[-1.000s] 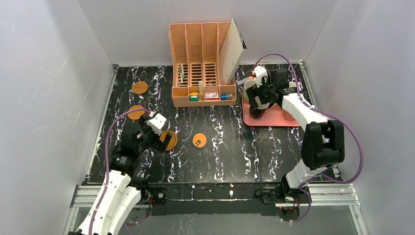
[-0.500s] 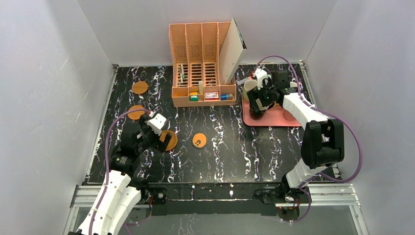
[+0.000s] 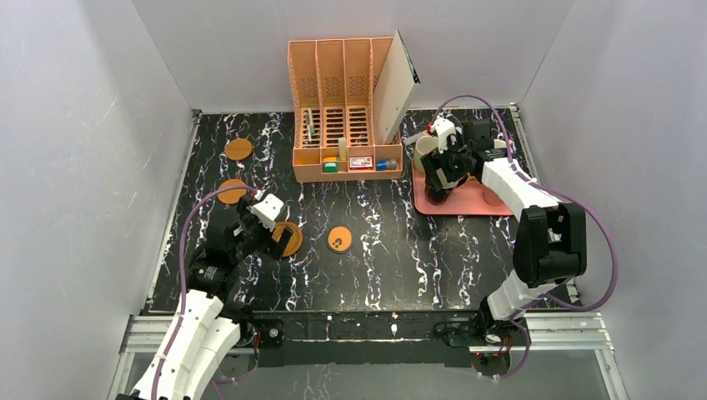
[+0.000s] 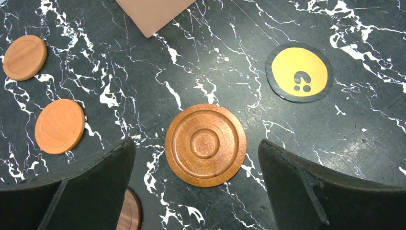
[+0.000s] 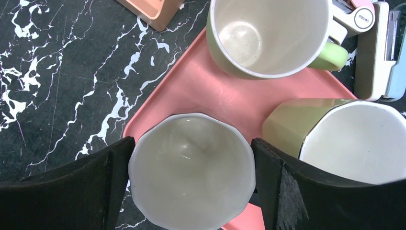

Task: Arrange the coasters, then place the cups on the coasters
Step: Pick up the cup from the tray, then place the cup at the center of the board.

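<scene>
Pink tray (image 5: 225, 96) is crowding three cups. The right gripper (image 5: 191, 155), spread wide astride the corner cup (image 5: 191, 177) and not evidently gripping, is risking nudging the yellow-green cup (image 5: 282, 127) just beside one finger. The straddled cup is showing a faceted rim and a glossy cream inside. The left gripper (image 4: 196, 146) is hovering wide and empty over the ringed wooden coaster (image 4: 206, 160).

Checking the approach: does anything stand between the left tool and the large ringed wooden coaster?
Nothing visible between them: the open left tool hangs over the large ringed wooden coaster, fingers either side. The edge of the dark brown round coaster shows beside one finger, so that finger might land on it.
</scene>
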You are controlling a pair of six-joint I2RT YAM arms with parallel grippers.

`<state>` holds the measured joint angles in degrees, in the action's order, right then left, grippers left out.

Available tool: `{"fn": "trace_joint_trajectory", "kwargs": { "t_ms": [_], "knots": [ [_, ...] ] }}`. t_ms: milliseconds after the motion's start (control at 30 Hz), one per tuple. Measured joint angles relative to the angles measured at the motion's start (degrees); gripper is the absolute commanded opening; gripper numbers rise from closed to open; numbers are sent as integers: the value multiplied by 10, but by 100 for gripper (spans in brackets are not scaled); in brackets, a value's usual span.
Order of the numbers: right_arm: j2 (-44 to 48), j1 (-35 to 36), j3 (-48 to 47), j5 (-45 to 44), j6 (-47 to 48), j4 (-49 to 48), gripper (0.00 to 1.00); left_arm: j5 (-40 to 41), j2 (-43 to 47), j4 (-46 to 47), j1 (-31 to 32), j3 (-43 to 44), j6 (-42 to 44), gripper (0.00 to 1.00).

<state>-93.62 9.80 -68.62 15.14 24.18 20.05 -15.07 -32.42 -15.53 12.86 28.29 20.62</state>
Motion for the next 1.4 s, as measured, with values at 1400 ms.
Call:
{"fn": "trace_joint_trajectory", "kwargs": {
  "t_ms": [1400],
  "knots": [
    [46,159,28,134,-56,10,49,2,-12,0,0,-5,0,98]
  ]
}}
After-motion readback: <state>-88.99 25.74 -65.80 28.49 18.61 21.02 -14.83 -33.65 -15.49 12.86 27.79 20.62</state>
